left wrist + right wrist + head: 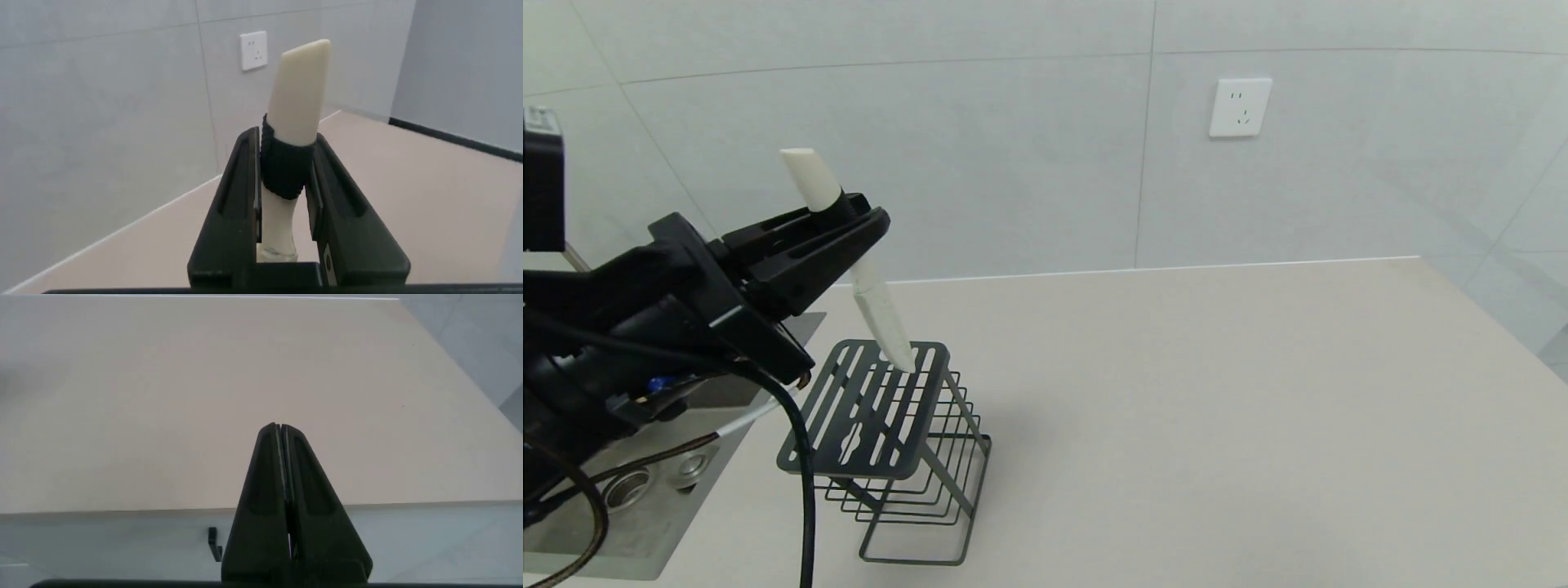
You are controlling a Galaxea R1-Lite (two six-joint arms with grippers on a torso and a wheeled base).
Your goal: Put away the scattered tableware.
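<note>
The left gripper (856,225) is clamped on a white knife (883,315) at its black collar. The knife tilts blade-down, with its tip at the far corner of the slotted knife rack (866,412). The rack stands near the countertop's (1217,392) left edge, beside the sink (645,510). The right gripper (283,439) is fully closed and empty above the countertop's near edge.

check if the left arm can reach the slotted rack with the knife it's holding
Probably yes. The left gripper has its fingers shut on the white knife, and the knife's tip sits right at the slotted top of the rack. Nothing stands between them.
</note>
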